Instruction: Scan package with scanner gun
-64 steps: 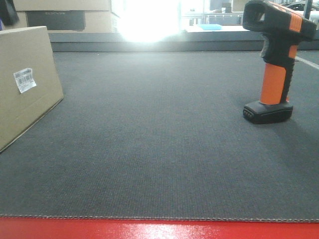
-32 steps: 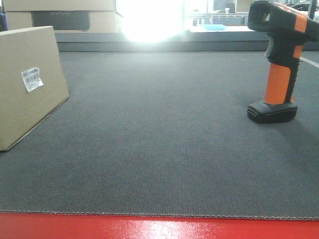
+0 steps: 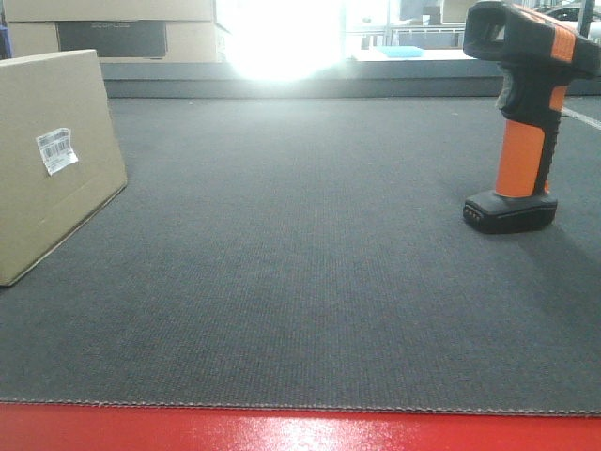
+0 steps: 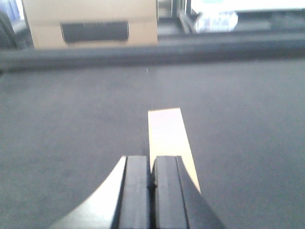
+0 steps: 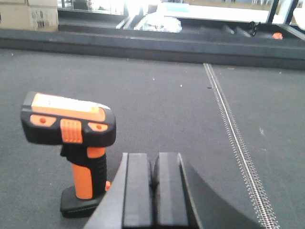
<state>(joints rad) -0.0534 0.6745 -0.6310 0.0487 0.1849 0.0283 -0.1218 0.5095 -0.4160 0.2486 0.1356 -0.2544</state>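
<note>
The package (image 3: 56,188), a tan cardboard box with a small white barcode label (image 3: 56,150), stands on edge at the left of the dark mat. The scanner gun (image 3: 526,122) stands upright on its black base at the right. In the left wrist view my left gripper (image 4: 151,164) is shut and empty, with the package's narrow top edge (image 4: 164,133) just ahead of and below its tips. My right gripper (image 5: 153,160) is shut and empty, just right of the scanner gun (image 5: 78,143) and apart from it. Neither gripper shows in the front view.
Larger cardboard boxes with a dark panel (image 3: 113,33) sit behind a raised dark ledge (image 3: 300,80) at the back. A red strip (image 3: 300,430) marks the mat's front edge. A pale stitched seam (image 5: 233,133) runs along the mat right of the scanner gun.
The whole front view shifted slightly sideways, so box and scanner gun sit a little further left than a second ago. Neither object has been touched.
</note>
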